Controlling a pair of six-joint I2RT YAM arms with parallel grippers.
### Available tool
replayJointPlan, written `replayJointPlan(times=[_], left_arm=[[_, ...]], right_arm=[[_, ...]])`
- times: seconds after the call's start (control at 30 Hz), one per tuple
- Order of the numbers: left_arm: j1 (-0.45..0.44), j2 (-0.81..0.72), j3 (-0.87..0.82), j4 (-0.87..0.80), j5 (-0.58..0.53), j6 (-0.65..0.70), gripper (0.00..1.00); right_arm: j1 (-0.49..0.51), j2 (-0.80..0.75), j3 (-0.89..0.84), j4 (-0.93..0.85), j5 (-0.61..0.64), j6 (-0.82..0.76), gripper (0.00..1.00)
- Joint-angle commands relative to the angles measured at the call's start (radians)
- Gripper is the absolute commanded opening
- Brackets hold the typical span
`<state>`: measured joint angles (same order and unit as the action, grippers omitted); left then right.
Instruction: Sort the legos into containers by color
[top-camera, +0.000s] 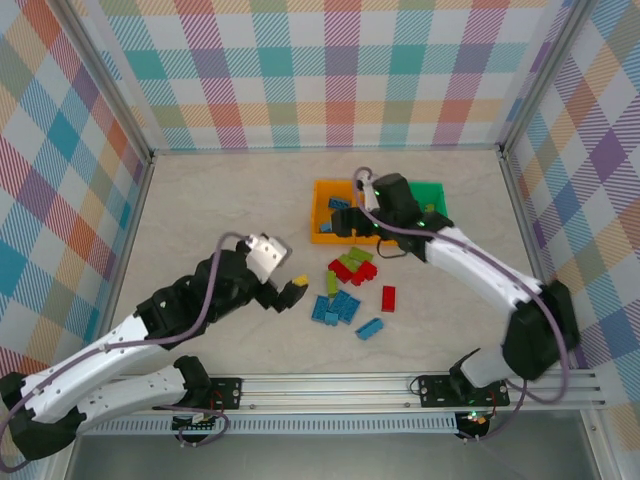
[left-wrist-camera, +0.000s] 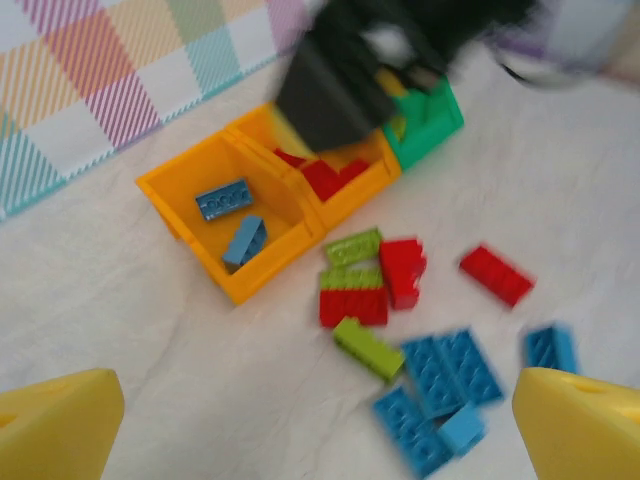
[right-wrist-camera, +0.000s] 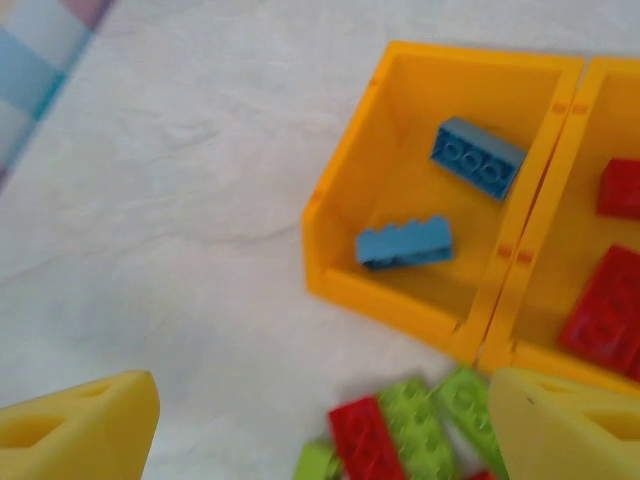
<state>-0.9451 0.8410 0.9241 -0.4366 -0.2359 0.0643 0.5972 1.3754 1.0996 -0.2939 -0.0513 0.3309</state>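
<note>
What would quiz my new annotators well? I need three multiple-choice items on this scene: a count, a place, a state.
1. Blue studded plastic bricks in the left orange plastic bin: A none; B two; C five.
2. Binned red studded plastic bricks lie: A among the blue ones; B in the middle orange plastic bin; C on a rim.
3. The left gripper is: A open, empty; B shut on a brick; C shut, empty.
Key: B, two lie on its floor; B, red shows inside that bin; A, its jaws stand wide, gripping nothing.
</note>
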Motion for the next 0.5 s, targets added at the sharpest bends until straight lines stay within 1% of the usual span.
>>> replayJointPlan(times=[0.0, 0.07, 0.13, 0.2, 0.27, 0.3, 0.4, 0.47], left_arm=[[0.011, 0.096, 0.092, -0.081, -0.062, -0.394, 1.00], [0.012, 0.165, 0.085, -0.063, -0.052, -0.469, 1.00], [0.013, 0.241, 0.051, -0.015, -0.053, -0.605, 1.00], [0.014, 0.327, 0.029, 0.030, -0.013, -0.693, 0.98], [0.014, 0.430, 0.046, 0.027, 0.019, -0.761, 0.96], [0.014, 0.493, 0.074, 0.004, 0.031, -0.786, 0.94], [0.012, 0.651, 0.156, -0.043, 0.074, -0.796, 0.90], [0.011, 0.719, 0.182, -0.038, 0.066, -0.802, 0.88]], right_arm=[[0.001, -0.170, -0.127, -0.075, -0.156, 0.066, 0.86], [0.004, -0.282, -0.190, -0.152, -0.207, 0.086, 0.86], [0.004, -0.397, -0.243, -0.251, -0.254, 0.108, 0.87], [0.005, -0.471, -0.280, -0.332, -0.299, 0.134, 0.87], [0.006, -0.534, -0.315, -0.386, -0.347, 0.162, 0.88], [0.007, -0.558, -0.336, -0.400, -0.371, 0.175, 0.88], [0.009, -0.583, -0.380, -0.420, -0.397, 0.188, 0.90], [0.009, -0.565, -0.381, -0.436, -0.366, 0.186, 0.91]])
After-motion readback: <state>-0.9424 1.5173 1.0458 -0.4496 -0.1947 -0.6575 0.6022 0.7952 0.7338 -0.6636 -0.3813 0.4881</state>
